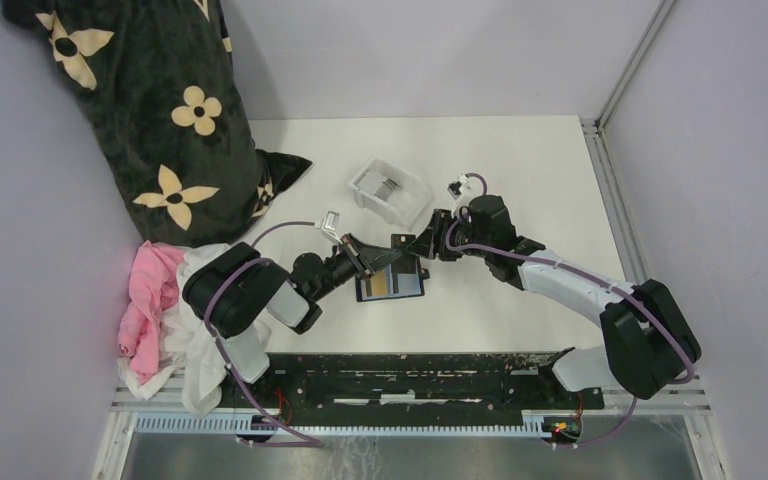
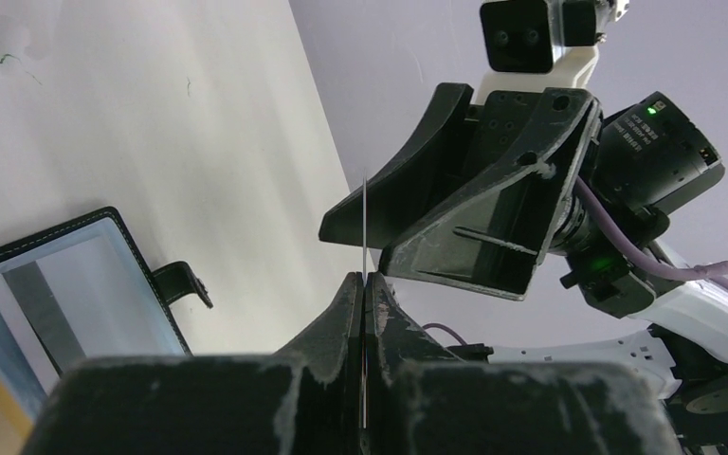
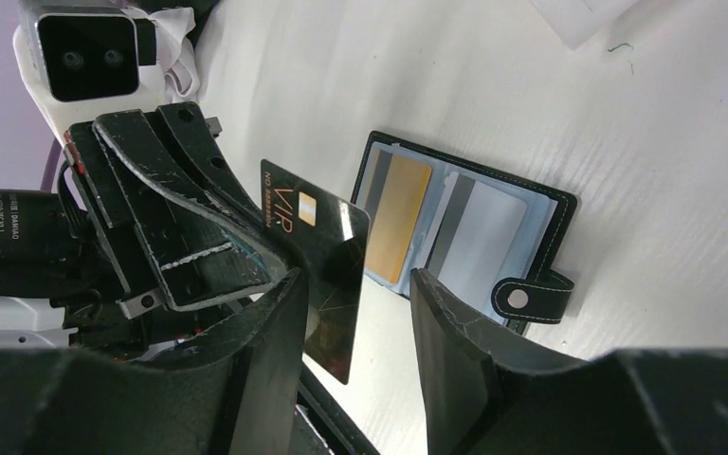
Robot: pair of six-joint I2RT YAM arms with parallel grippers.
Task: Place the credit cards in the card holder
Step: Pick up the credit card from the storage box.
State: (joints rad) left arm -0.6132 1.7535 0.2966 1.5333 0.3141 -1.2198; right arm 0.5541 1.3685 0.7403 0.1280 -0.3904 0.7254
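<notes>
The left hand (image 2: 364, 284) pinches a black card (image 3: 327, 256) aloft, apparently so the wide right hand (image 3: 355, 294) straddling it can regrip beside the open card holder (image 3: 455, 190).

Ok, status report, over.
Left gripper shut on black card. Right gripper open around it. Card holder open on table, nothing blocking.

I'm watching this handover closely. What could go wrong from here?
1. The left claw pinches the black card by one edge only, while the right claw is open around it; releasing early could drop it.
2. The claws sit very close; a small misalignment might knock or bend the card.
3. The card holder lies open and unheld, so it may slide during insertion.
</notes>
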